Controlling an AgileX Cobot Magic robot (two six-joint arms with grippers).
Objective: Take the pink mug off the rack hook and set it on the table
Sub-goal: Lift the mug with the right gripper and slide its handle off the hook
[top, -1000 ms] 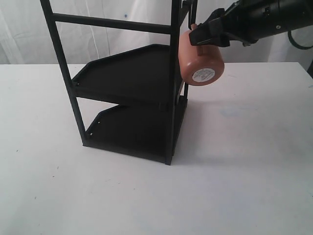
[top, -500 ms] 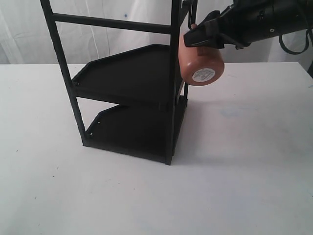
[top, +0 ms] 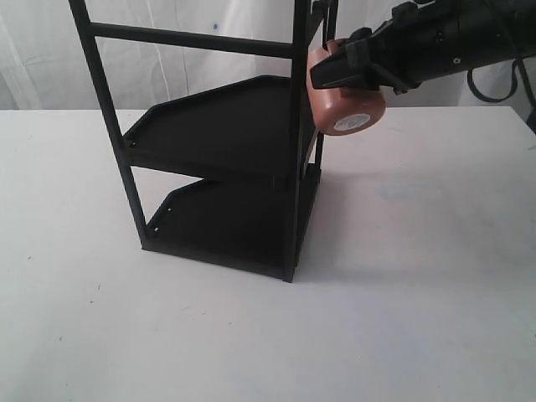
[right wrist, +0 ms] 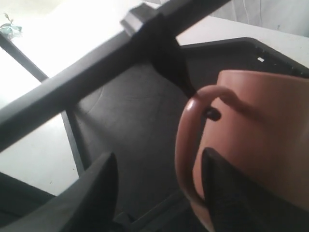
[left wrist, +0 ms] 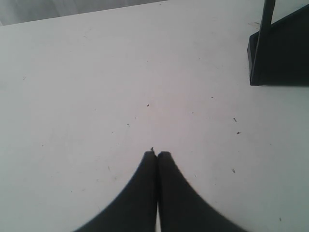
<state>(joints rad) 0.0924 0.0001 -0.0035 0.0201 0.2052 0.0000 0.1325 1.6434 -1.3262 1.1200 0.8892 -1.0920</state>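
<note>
Pink mug [top: 332, 109] seemingly hugs rack edge [top: 299, 126].

Right arm [top: 469, 33]: black, thick and rounded, with a faint sheen on its casing and a few tiny pale dots along the side.
Cable [top: 496, 87]: thin and black, curving in a loop below the arm's casing.
Right hand [top: 335, 71]: black and blocky; its fingers [right wrist: 96, 193] are flat, matte, dark grey-black slabs with rounded ends.
Left hand [left wrist: 157, 154]: two smooth matte black fingers, broad at the base, curving inward and tapering to narrow blunt tips.
</note>
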